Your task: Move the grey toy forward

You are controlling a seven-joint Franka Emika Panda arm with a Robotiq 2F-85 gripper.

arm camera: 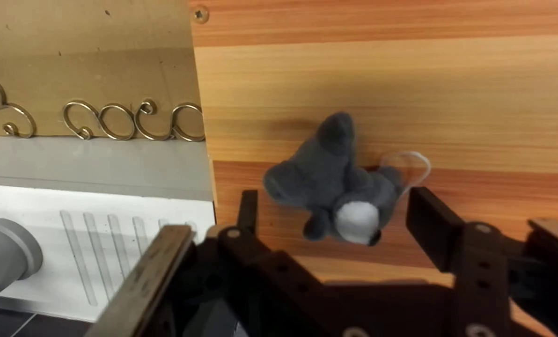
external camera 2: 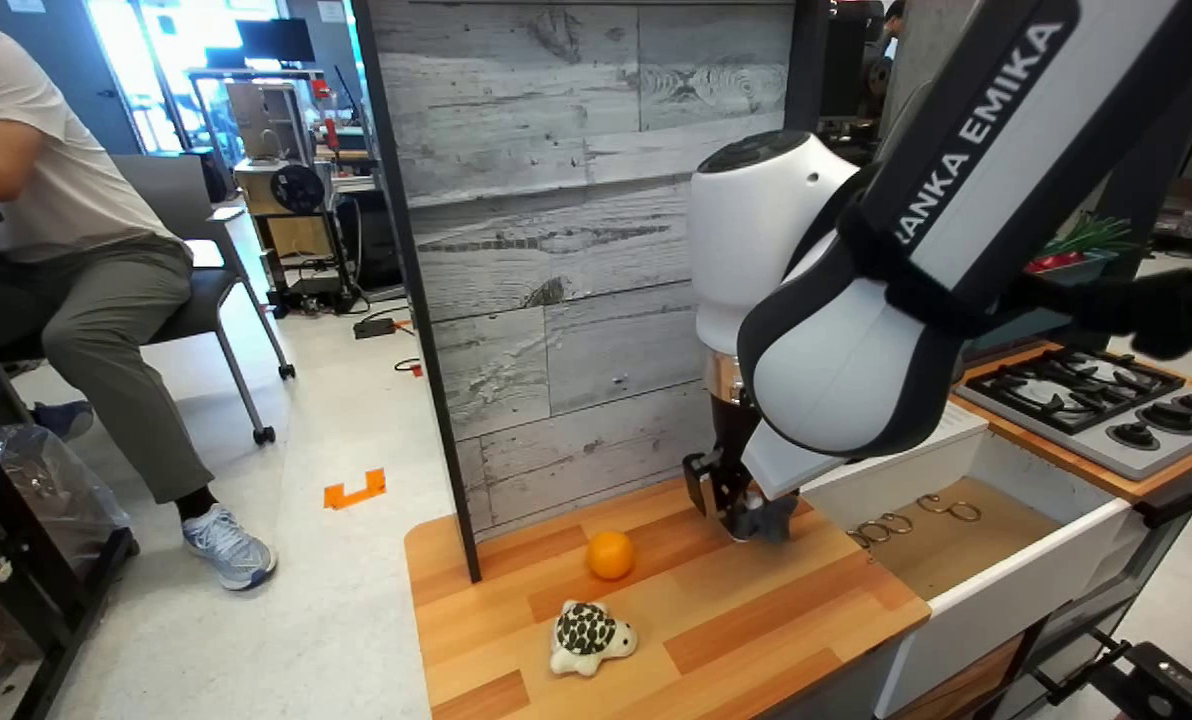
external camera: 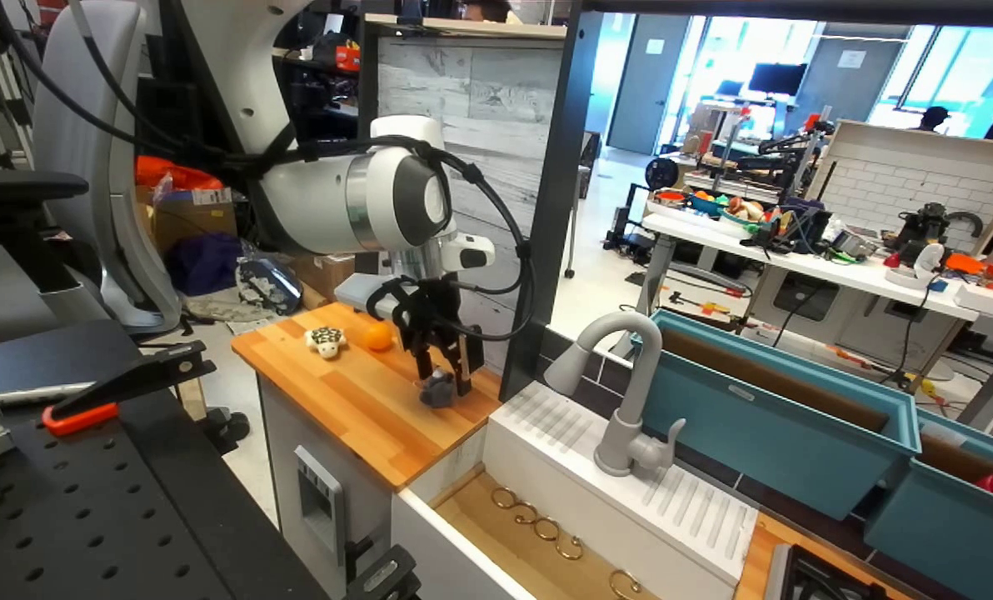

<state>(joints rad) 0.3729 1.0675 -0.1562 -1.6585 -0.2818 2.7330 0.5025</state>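
Observation:
The grey toy (arm camera: 323, 171) is a small soft lump with a white patch and a thin white loop of string. It lies on the wooden countertop near the sink side. It also shows in both exterior views (external camera: 437, 389) (external camera 2: 766, 519). My gripper (arm camera: 336, 208) is open just above the counter, one finger on each side of the toy, with gaps visible between the fingers and the toy in the wrist view. In both exterior views the gripper (external camera: 445, 373) (external camera 2: 726, 505) points down over the toy and partly covers it.
An orange ball (external camera 2: 610, 555) and a turtle toy (external camera 2: 588, 636) stand on the wooden countertop (external camera 2: 756, 640). A grey plank wall (external camera 2: 576, 250) rises behind it. Beside it are a sink basin with metal scrolls (external camera: 538, 527) and a grey faucet (external camera: 630, 408).

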